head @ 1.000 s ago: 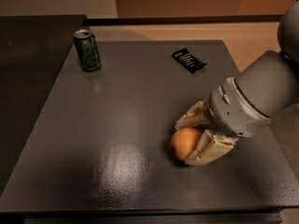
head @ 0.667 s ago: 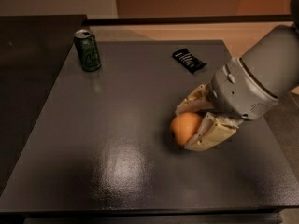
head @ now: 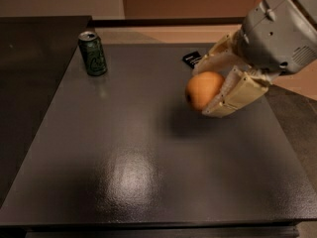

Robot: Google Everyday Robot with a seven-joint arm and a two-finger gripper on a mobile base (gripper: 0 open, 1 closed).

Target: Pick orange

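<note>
Camera view: gripper (head: pixel 212 90) at right, mid-depth, fingers clamped on orange (head: pixel 200 87), one on far side, one on near side. Orange hangs clear of table (head: pixel 124 152), shadow beneath. You have it in hand; remaining travel likely straight up. Can (head: pixel 92 53) far left, well apart.

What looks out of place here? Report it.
Nothing stands out. The gripper is shut on the orange, held above the table; the green can stands upright at the far left, the dark packet lies flat.
</note>
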